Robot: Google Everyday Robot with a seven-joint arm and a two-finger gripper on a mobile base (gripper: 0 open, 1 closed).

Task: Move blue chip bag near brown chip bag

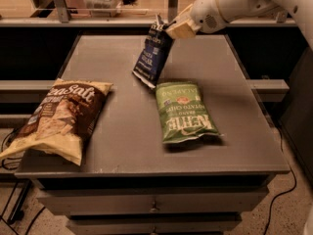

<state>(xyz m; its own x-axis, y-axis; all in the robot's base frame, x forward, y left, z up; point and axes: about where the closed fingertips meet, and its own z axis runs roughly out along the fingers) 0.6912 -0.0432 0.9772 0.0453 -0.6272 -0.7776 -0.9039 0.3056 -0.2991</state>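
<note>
grey table (122, 146), flat top, drawer fronts below the front edge.

white arm (230, 4) comes in from beyond the far-right corner and reaches toward the middle of the far edge.

brown chip bag (61, 116) lies flat, face up, at the left edge by the front-left corner. "sea salt" lettering points to the far side. its front end hangs over the left edge.

green kettle chip bag (186, 112) lies flat, face up, right of centre and closer to the front edge. well apart from the brown chip bag, bare table between them.

blue chip bag (152, 58) is off the surface, over the far half of the table near mid-width. it hangs tilted, top to the right. its lower corner is just beside the far-left corner of the green kettle chip bag; cannot tell if it touches table or bag. well apart from the brown chip bag.

pincer (172, 27) sits near the far edge, clamped on the top edge of the blue chip bag.
</note>
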